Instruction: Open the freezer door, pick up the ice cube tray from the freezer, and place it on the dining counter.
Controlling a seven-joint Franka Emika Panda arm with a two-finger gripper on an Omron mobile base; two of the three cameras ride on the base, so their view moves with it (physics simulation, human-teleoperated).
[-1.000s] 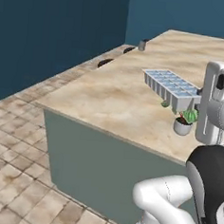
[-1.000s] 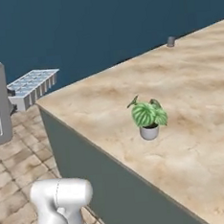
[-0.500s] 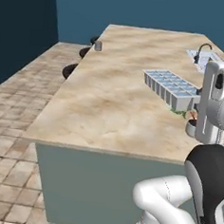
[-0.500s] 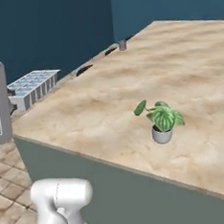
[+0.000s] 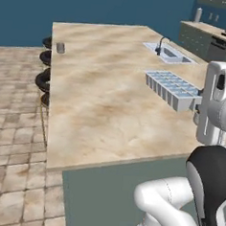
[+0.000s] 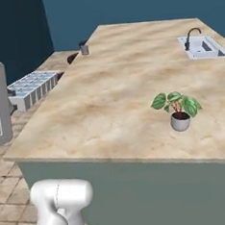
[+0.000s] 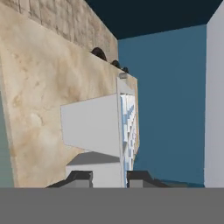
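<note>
The two dark tips of the pincer (image 7: 109, 177) stand close together at the bottom of the hand view, clamped on the near end of the pale grey rectangular ice cube tray (image 7: 107, 129), whose grid of light blue cubes shows edge-on along its right side. In the left base view the same tray (image 5: 173, 90) sticks out level from the white hand, held in the air above the broad tan mottled stone bench (image 5: 102, 95); in the right base view the tray (image 6: 32, 87) hangs beside the bench's left edge, over the tiled floor (image 6: 10, 191), so whether it is over the top or just off its edge cannot be settled.

The bench rests on a grey-teal base (image 6: 155, 192). On its top, nearer the robot, stands a small green leafy plant in a pale round pot (image 6: 178, 110), well apart from the tray. Farther on, a steel sink with a dark curved tap (image 6: 200, 46) is set into the top. Near the far left edge stands a small grey cup (image 5: 60, 48). Black round stools (image 5: 43, 78) line that side.

Beyond, a dark blue wall (image 6: 124, 5) closes the room, and a wall counter with small appliances (image 5: 215, 34) shows at the far right. No brand, label or writing can be read anywhere.
</note>
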